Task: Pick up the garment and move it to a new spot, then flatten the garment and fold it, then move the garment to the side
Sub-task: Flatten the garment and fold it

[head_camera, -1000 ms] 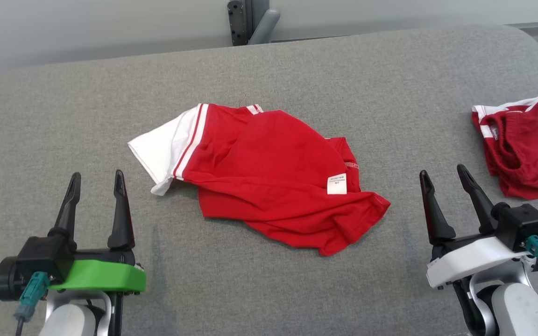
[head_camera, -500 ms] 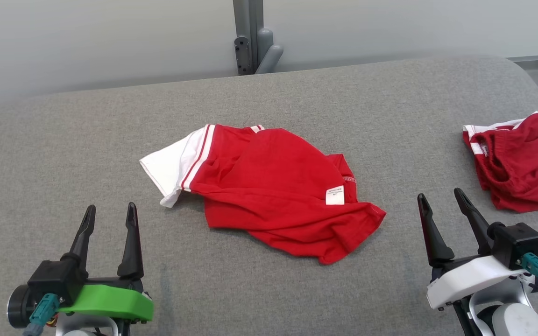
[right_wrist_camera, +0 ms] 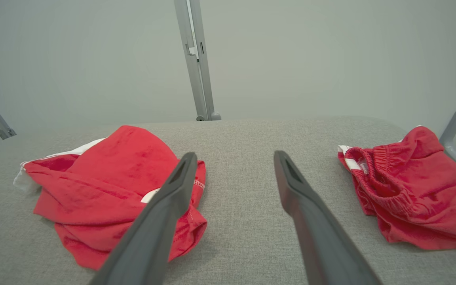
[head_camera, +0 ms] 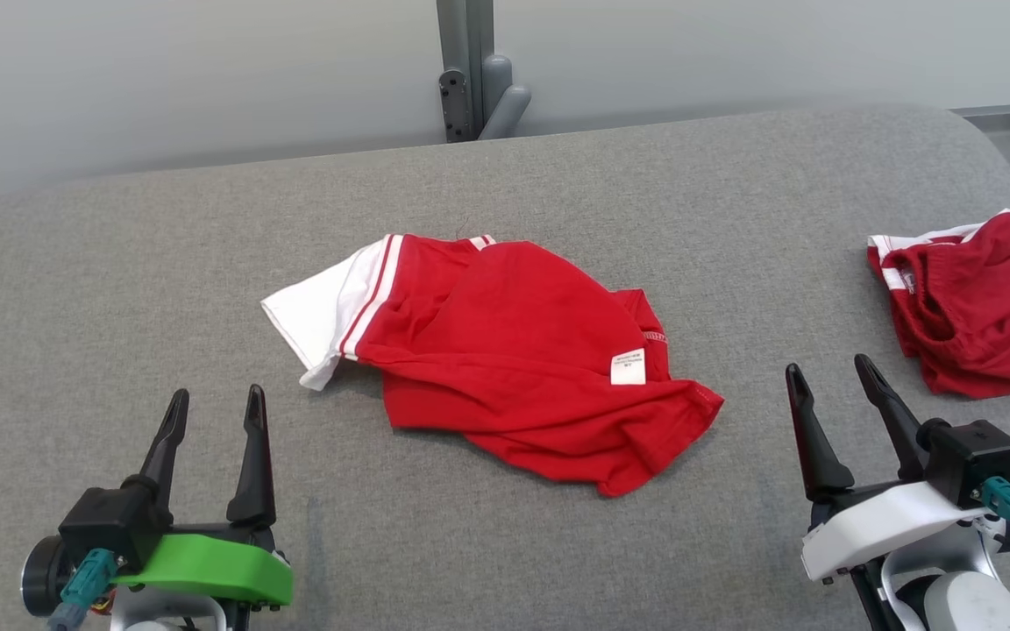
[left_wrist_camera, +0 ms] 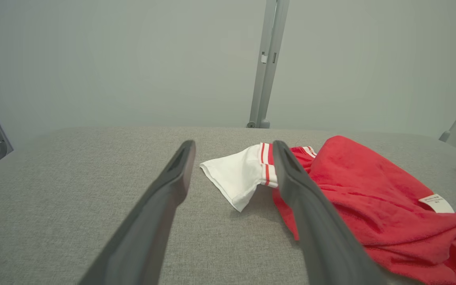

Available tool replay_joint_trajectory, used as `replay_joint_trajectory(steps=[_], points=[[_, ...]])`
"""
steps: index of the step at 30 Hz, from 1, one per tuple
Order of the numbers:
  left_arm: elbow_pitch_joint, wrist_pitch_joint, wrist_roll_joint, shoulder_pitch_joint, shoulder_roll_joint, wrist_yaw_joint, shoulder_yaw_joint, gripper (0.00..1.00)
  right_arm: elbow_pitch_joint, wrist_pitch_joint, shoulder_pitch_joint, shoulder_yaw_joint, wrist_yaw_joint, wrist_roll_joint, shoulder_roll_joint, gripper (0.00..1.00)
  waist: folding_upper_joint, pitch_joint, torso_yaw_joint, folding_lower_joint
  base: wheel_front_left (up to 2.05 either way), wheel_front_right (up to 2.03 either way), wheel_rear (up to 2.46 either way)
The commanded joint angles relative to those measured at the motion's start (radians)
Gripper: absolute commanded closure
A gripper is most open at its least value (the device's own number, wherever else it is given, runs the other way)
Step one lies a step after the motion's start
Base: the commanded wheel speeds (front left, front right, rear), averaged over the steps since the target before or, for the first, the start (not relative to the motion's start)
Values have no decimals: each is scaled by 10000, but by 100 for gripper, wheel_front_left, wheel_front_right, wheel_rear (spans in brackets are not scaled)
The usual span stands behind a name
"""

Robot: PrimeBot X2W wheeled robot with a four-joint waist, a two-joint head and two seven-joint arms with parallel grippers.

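1. The left gripper (head_camera: 216, 396) is seen toward the near edge of the bench (head_camera: 102, 263), at its left. Its fingers are spread apart and nothing is held.
2. The red garment (head_camera: 514, 350) is laid crumpled at the middle of the bench, its white sleeve pointed left. It is touched by neither gripper.
3. The right gripper (head_camera: 827, 365) is seen toward the near edge at the right, fingers spread and empty.
4. A second red garment (head_camera: 978, 315) is bunched at the right edge.
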Motion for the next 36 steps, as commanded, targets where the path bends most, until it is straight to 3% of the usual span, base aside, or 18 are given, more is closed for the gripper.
replay_joint_trajectory(steps=[1,3,11,17,22,32,34,36], points=[[1,39,-75,-109,90,21,38,0,-43,27,4,-3,-11,28,19,0,0,27,-11,1,0,0,0],[17,56,-104,-203,95,-10,44,0,-53,31,-23,6,-11,40,22,0,0,51,-18,1,0,0,0],[853,1262,-583,-2479,392,-916,-86,0,-211,-14,-522,250,-11,52,-11,0,0,935,-342,1,0,0,0],[2880,2371,-1182,-4222,538,-1801,-185,0,-105,-255,-1092,559,-11,120,25,0,0,1870,-889,1,0,0,0],[4837,2860,-1508,-5268,579,-2282,-207,0,141,-510,-1386,631,-11,223,121,0,0,2446,-1184,1,0,0,0],[7844,3437,-1810,-6525,571,-2670,-494,0,513,-839,-1764,665,-11,242,191,0,0,2953,-1399,1,0,0,0],[8187,3358,-1899,-6628,479,-2714,-536,100,557,-893,-1810,650,-11,246,202,0,0,2971,-1390,1,0,0,0],[8440,3270,-1890,-6666,440,-2773,-637,100,597,-925,-1800,628,-11,257,207,0,0,2960,-1367,1,0,0,0]])
